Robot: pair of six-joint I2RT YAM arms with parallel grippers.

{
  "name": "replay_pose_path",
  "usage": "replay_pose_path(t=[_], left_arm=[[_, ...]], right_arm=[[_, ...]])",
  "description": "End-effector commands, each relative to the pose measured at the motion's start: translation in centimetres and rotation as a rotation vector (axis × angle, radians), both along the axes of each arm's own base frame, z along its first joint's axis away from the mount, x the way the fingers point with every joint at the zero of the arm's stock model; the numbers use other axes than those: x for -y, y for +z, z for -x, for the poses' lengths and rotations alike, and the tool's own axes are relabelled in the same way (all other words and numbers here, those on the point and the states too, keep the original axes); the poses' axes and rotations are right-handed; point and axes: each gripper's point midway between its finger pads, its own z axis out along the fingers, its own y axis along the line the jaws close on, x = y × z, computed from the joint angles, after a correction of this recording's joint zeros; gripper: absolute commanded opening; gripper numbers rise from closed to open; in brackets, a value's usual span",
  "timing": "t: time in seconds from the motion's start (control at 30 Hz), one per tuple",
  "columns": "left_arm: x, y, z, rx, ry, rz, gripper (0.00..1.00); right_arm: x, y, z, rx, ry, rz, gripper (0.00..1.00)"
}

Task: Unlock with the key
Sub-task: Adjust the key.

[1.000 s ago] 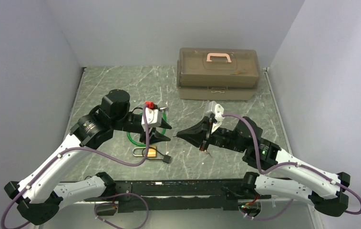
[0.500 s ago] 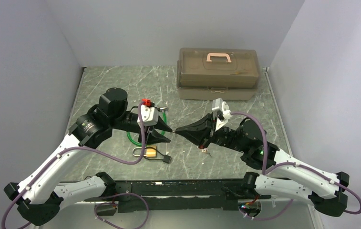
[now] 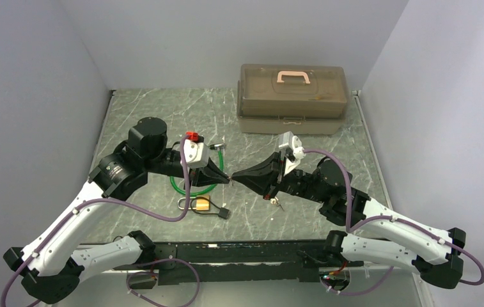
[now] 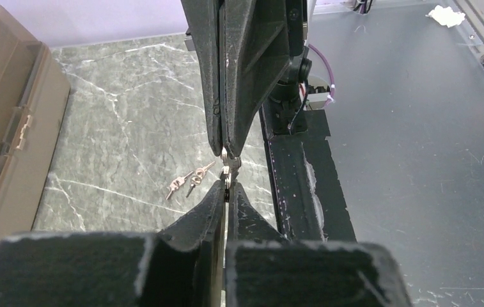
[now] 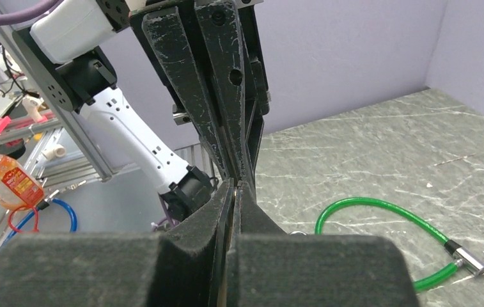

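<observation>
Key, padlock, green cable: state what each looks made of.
Key: silvery bare metal, going by its glint; too small to say more. Padlock: brass-coloured metal body, judging by its yellow sheen, with a silvery shackle. Green cable: glossy green coating, probably plastic, ending in a shiny metal tip.

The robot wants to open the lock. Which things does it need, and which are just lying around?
For the job: tiny silver metal key, pinched between left gripper and right gripper; brass padlock with silver shackle.

Just lying about: brown plastic toolbox with pink handle; green cable loop; small loose silver keys.
</observation>
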Motion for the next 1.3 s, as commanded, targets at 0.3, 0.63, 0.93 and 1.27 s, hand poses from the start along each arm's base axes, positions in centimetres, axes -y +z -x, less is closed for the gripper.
replay_pose_path(t=[0.3, 0.63, 0.93, 1.27], left_arm=[[-1.5, 1.9, -0.5, 0.121, 0.045, -0.053, 0.00], [-2.8, -0.2, -1.4, 0.188, 0.090, -0.385, 0.00], [-2.9, 0.2, -0.5, 0.164, 0.083, -0.444, 0.00], [-2.5, 1.0, 0.0, 0.174, 0.074, -0.397, 0.00]], right_arm=[[1.4, 1.5, -0.3, 0.024, -0.046, 0.048, 0.00], [2.2, 3.9, -1.5, 0.089, -0.083, 0.184, 0.45], [0.4, 2.1, -0.3, 0.077, 0.096, 0.309, 0.52], [-0.8, 0.9, 0.2, 0.057, 0.173, 0.332, 0.55]])
